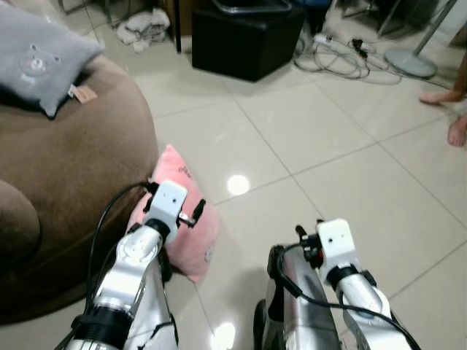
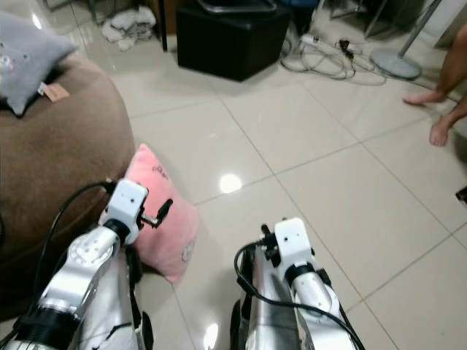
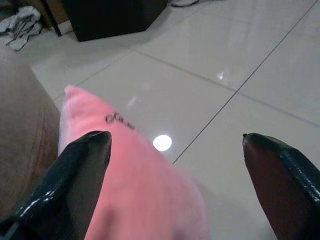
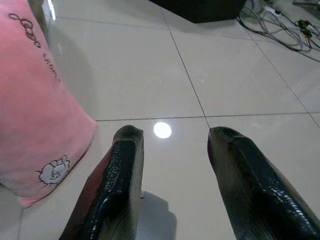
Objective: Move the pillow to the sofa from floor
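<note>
A pink pillow stands on its edge on the tiled floor, leaning against the side of the brown sofa. My left gripper hovers just above the pillow, open wide, with one finger over the pink fabric and the other over bare tile. My right gripper is open over the floor, just to the right of the pillow and holding nothing. Both wrists show low in the head views.
A grey cushion lies on the sofa. A black box, a heap of cloth, cables and a round stand base are at the back. A person's bare feet stand at the far right.
</note>
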Controlling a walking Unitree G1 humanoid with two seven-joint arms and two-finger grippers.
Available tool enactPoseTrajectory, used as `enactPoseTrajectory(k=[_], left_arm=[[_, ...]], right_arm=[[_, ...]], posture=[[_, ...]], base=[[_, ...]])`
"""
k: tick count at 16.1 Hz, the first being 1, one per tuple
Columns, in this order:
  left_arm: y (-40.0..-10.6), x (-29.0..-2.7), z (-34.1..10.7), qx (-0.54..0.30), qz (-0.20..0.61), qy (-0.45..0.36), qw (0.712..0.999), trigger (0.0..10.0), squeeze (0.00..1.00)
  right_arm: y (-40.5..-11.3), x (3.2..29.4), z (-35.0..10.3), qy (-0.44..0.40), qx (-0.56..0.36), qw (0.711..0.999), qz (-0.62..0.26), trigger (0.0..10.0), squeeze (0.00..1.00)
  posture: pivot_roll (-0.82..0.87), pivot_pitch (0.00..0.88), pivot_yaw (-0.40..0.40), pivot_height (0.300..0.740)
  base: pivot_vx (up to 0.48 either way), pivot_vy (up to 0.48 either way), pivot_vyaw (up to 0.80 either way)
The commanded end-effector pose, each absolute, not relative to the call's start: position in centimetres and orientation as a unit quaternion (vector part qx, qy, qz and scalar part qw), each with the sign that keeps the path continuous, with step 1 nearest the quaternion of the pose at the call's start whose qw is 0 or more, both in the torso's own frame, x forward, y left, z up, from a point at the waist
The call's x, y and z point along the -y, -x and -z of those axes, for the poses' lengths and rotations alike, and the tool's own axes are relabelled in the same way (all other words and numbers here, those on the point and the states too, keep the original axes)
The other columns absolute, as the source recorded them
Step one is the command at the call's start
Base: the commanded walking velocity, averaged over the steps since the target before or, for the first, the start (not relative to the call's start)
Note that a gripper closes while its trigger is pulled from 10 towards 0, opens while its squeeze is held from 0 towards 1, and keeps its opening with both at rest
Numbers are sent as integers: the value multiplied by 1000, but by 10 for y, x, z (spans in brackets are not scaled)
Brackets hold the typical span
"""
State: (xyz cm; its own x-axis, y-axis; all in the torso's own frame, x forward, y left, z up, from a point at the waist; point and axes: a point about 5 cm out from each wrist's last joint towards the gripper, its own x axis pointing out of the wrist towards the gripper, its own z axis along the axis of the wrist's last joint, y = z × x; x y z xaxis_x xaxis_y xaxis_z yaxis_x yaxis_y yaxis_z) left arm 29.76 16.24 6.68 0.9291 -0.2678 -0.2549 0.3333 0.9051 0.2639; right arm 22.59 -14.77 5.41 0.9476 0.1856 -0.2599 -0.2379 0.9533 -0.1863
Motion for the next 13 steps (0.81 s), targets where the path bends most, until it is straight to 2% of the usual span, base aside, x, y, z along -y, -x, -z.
enactPoseTrajectory(k=[1, 4, 5, 6, 8, 9, 11, 13], left_arm=[[-308, -161, -63, -126, 143, -145, 971, 10000, 1000], [-326, -165, -59, -163, 130, -157, 965, 10000, 1000], [-330, -169, -58, -171, 122, -169, 963, 10000, 1000], [-333, -173, -57, -177, 109, -182, 961, 10000, 1000], [-335, -176, -57, -178, 103, -187, 960, 10000, 1000], [-338, -179, -58, -181, 99, -202, 957, 10000, 1000], [-340, -191, -59, -185, 82, -227, 953, 10000, 1000], [-343, -209, -65, -176, 54, -261, 948, 10000, 1000]], right_arm=[[-225, 150, -58, 101, -113, 981, -117, 10000, 0], [-225, 153, -63, 113, -111, 977, -141, 10000, 0], [-224, 153, -66, 104, -104, 976, -160, 10000, 27], [-224, 150, -70, 92, -98, 973, -187, 10000, 1000], [-223, 145, -73, 81, -91, 968, -218, 10000, 1000], [-222, 139, -76, 83, -87, 957, -264, 10000, 1000], [-218, 134, -78, 88, -87, 940, -319, 10000, 1000], [-219, 134, -86, 77, -73, 935, -337, 10000, 1000]], posture=[[47, 137, -125, 477], [22, 159, -132, 477], [14, 169, -133, 477], [0, 185, -129, 477], [-6, 196, -127, 477], [-6, 217, -126, 477], [9, 240, -130, 477], [38, 279, -136, 477]], base=[[0, 0, 0], [0, 0, 0], [0, 0, 0], [0, 0, 0], [0, 0, 0], [0, 0, 0], [0, 0, 0], [0, 0, 0]])
